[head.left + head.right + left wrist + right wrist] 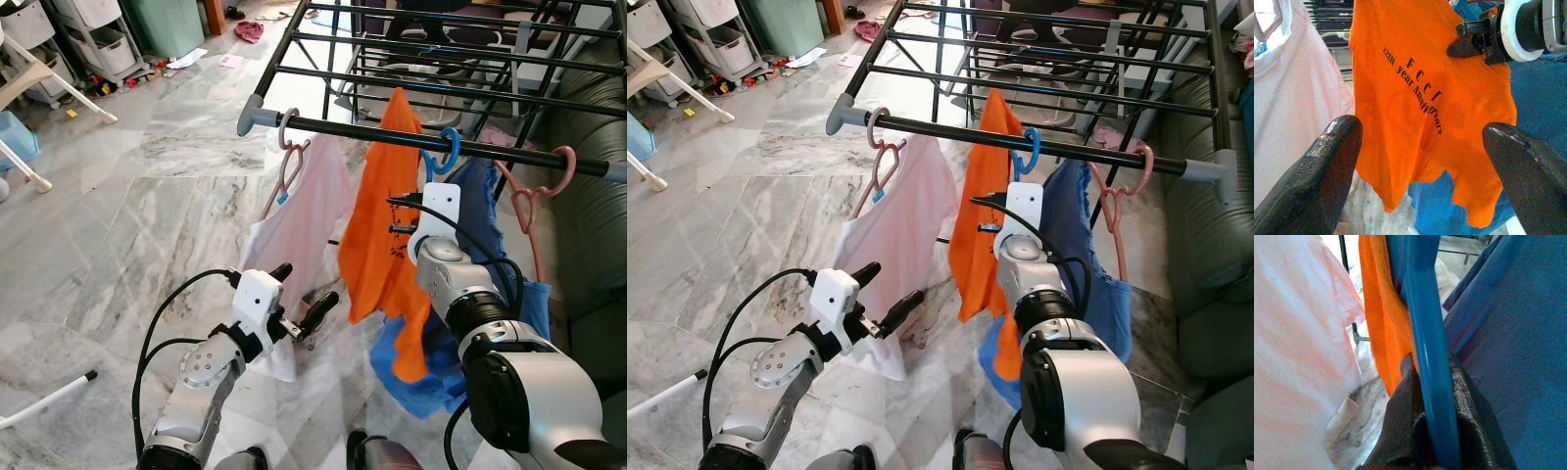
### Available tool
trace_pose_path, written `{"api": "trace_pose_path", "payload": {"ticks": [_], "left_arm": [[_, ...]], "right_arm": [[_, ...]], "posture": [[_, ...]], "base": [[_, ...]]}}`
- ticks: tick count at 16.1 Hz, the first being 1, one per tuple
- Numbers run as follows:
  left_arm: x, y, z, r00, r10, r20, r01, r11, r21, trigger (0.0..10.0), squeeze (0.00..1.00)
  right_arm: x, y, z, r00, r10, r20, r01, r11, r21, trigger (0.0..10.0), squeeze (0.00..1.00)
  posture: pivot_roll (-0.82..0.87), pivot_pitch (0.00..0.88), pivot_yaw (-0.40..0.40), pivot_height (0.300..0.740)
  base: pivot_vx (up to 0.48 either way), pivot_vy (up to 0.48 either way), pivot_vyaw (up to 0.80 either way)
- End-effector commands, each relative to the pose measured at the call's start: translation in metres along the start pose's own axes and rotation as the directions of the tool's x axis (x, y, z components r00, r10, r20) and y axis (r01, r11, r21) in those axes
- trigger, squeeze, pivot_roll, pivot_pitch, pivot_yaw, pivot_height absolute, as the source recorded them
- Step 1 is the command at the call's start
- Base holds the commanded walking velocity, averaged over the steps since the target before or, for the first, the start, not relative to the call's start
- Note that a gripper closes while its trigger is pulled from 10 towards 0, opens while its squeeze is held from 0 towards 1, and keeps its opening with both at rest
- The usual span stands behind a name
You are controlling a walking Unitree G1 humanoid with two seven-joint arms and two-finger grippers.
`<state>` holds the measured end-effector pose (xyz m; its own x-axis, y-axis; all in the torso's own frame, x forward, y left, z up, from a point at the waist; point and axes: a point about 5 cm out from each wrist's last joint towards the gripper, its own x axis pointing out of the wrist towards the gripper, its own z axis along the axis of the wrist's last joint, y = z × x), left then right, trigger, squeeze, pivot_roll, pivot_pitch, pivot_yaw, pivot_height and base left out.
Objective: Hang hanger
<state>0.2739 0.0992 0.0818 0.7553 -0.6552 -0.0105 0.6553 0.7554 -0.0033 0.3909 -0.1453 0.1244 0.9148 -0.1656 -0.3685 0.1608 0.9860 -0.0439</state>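
A blue hanger (446, 152) carries an orange T-shirt (387, 225), and its hook sits over the black front rod (372, 131) of the drying rack. My right gripper (404, 215) is just below the rod, shut on the hanger. In the right wrist view its black fingers (1400, 431) clamp the blue hanger bar (1430, 347). My left gripper (306, 287) hangs open lower down, in front of the white shirt, holding nothing. The left wrist view looks between its two fingers (1327, 166) at the orange shirt (1425, 98).
A pink hanger (289, 157) with a white shirt (294, 235) hangs left of the orange one. Another pink hanger (537, 196) with a blue garment (490, 225) hangs to the right. A dark sofa (588, 225) stands at the right, with shelves and toys far left.
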Motion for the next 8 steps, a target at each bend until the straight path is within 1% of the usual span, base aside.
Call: {"api": "trace_pose_path", "payload": {"ticks": [1,2,5,7,8], "left_arm": [[-0.002,0.001,-0.005,1.0,-0.001,-0.028,0.001,1.0,0.0,10.0,0.0],[-0.002,0.001,-0.005,1.0,-0.002,-0.03,0.002,1.0,0.0,10.0,0.0],[-0.001,-0.001,-0.006,0.999,-0.009,-0.036,0.009,1.0,-0.002,10.0,0.0],[0.0,-0.001,-0.006,0.999,-0.012,-0.037,0.012,1.0,-0.003,10.0,0.0],[0.0,-0.002,-0.007,0.999,-0.014,-0.036,0.014,1.0,-0.004,10.0,0.0]], "right_arm": [[0.0,0.003,0.002,1.0,0.002,0.015,-0.002,1.0,0.003,10.0,0.0],[0.0,0.003,0.003,1.0,0.003,0.019,-0.003,1.0,0.004,10.0,0.0],[-0.002,0.012,0.002,1.0,0.023,0.0,-0.023,1.0,0.015,10.0,0.0],[-0.002,0.016,0.004,1.0,0.02,0.005,-0.02,1.0,-0.003,10.0,0.0],[-0.003,0.018,0.006,1.0,-0.002,0.012,0.003,1.0,-0.026,10.0,0.0]], "posture": [[-0.05,0.189,0.028,0.74],[-0.05,0.19,0.028,0.74],[-0.06,0.188,0.029,0.74],[-0.06,0.188,0.028,0.74],[-0.06,0.187,0.025,0.74]], "base": [[0.0,0.0,0.0],[0.0,0.0,0.0],[0.0,0.0,0.0],[0.0,0.0,0.0],[0.0,0.0,0.0]]}}
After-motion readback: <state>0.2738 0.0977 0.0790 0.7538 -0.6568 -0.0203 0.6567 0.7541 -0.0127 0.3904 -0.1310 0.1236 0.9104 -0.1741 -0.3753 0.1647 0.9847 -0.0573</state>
